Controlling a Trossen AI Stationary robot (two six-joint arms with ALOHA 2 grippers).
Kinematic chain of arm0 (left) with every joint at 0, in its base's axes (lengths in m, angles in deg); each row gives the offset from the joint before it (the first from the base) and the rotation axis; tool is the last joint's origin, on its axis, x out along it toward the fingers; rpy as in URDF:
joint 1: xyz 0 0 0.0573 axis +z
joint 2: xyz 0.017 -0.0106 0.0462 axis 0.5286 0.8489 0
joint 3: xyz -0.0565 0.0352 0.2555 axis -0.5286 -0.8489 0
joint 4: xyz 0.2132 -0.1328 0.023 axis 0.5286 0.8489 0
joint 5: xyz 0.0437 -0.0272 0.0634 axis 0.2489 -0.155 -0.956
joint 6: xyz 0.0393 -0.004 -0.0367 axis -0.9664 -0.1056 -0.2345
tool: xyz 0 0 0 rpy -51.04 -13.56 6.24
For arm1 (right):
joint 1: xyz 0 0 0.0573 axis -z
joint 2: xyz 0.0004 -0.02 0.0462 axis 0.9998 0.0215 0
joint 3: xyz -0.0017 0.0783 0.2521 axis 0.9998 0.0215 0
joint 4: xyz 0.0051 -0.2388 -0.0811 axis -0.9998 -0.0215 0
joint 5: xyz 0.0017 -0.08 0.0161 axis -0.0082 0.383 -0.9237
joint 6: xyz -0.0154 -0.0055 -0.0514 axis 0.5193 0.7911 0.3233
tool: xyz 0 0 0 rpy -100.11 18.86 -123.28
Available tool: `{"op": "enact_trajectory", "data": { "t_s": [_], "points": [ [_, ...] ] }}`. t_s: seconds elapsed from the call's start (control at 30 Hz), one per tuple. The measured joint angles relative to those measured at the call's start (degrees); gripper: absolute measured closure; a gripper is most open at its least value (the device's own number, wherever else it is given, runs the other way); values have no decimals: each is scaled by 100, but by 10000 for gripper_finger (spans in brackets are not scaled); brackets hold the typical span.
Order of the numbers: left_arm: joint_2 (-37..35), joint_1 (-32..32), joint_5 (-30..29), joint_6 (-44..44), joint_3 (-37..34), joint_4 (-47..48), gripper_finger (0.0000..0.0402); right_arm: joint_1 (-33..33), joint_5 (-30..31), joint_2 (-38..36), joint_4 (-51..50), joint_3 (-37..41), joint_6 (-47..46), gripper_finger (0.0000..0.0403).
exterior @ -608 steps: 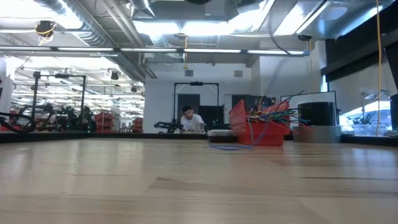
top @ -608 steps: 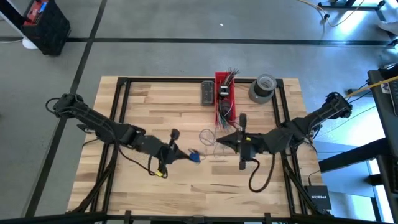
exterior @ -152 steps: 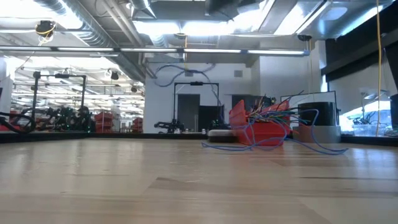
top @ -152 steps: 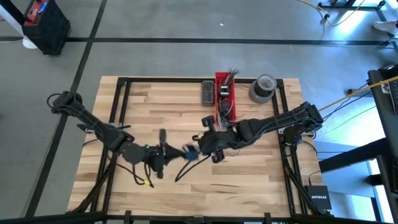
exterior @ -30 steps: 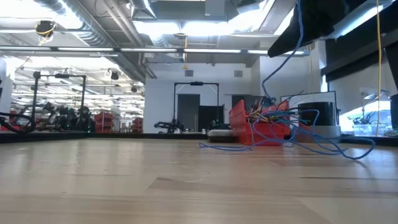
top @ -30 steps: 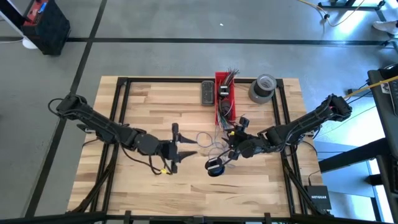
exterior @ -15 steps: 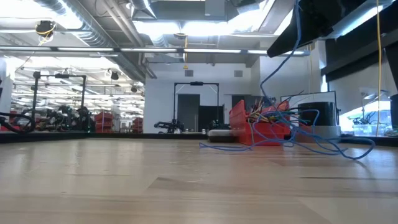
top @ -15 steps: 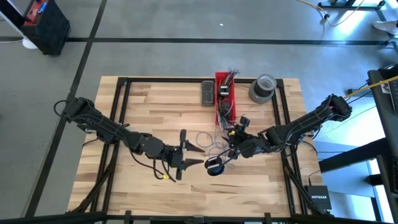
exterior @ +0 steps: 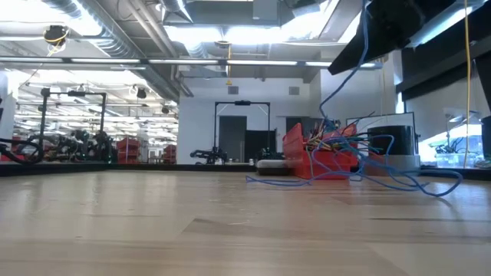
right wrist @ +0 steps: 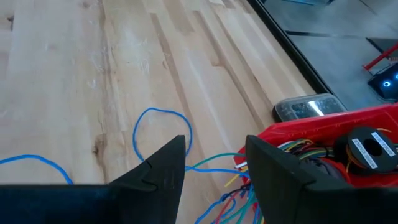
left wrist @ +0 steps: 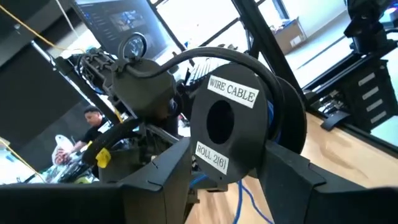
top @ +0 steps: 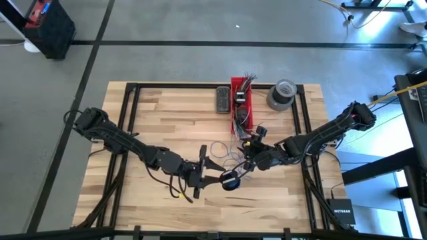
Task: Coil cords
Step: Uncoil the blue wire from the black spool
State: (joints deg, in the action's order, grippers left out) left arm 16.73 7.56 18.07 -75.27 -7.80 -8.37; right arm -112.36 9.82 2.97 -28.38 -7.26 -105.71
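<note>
High view: left claw spread wide around a black wire spool, probably to steady it. Right claw open above loose blue cords mid-table.

Light wood butcher-block table, black frame rails along sides. Toward far edge, right of centre: red bin with multicoloured wire ends and spool inside; small dark flat box just left of bin; grey tape roll to bin's right. Blue cords lie in loose loops on wood near front of bin, toward table middle; in low view loops trail across the surface.
</note>
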Motion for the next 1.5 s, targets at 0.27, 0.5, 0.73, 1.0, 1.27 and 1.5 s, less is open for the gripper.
{"op": "enact_trajectory", "data": {
  "t_s": [0.27, 0.5, 0.73, 1.0, 1.27, 1.5],
  "points": [
    [0, -95, -101, -329, 0, 11, 292, 0, -62, -2, 25, 0, 0, 230],
    [-2, -88, -138, -333, 0, -104, 392, 0, -77, -2, 67, 0, 30, 230],
    [-2, -103, -1041, -16, 0, -513, 398, -2, -77, -2, 235, 0, 223, 230],
    [-2, 168, -1133, 675, 0, -608, 400, -7, -197, 64, 858, 0, 1619, 230],
    [-128, 202, -1257, 293, 0, -1106, 400, -2, 42, 219, 668, 0, 2021, 230],
    [-514, -3, -2013, -230, 2, -887, 400, -329, 166, 144, 630, -152, 2444, 230]
  ]
}}
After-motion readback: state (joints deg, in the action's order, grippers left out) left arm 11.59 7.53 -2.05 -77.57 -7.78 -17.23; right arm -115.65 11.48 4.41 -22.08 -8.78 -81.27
